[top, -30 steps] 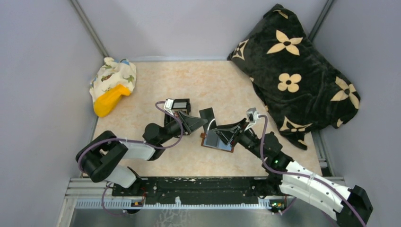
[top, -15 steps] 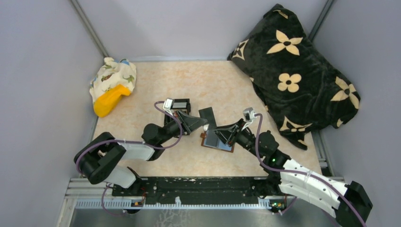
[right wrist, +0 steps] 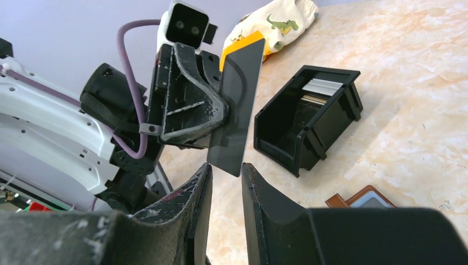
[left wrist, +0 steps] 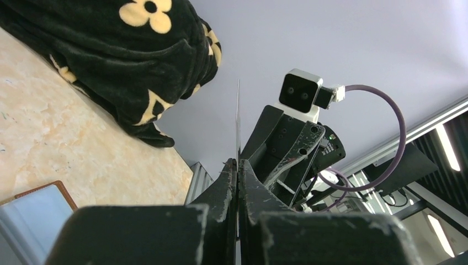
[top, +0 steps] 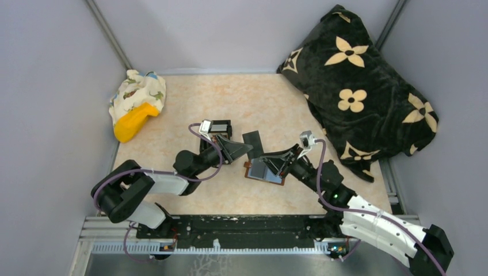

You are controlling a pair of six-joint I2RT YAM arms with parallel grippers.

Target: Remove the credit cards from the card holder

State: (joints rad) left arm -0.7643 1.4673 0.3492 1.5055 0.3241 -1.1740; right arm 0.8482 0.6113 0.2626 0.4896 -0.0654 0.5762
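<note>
The card holder (top: 265,171) lies open on the table, reddish-brown rim, blue-grey inside; it also shows in the left wrist view (left wrist: 33,204) and the right wrist view (right wrist: 364,199). My left gripper (top: 244,150) is shut on a dark credit card (top: 253,142) and holds it above the table. The card is edge-on in the left wrist view (left wrist: 238,121) and flat-on in the right wrist view (right wrist: 237,105). My right gripper (top: 275,164) is open and empty over the holder. Its fingertips (right wrist: 207,171) flank the card's lower corner without gripping it.
A black bin (top: 217,129) with several cards in it (right wrist: 323,88) stands behind the left gripper. A dinosaur-print cloth (top: 138,92) with a yellow object (top: 133,121) lies far left. A black flowered blanket (top: 362,86) fills the far right.
The right arm shifted slightly left, then came back. The left gripper still holds the card in about the same place.
</note>
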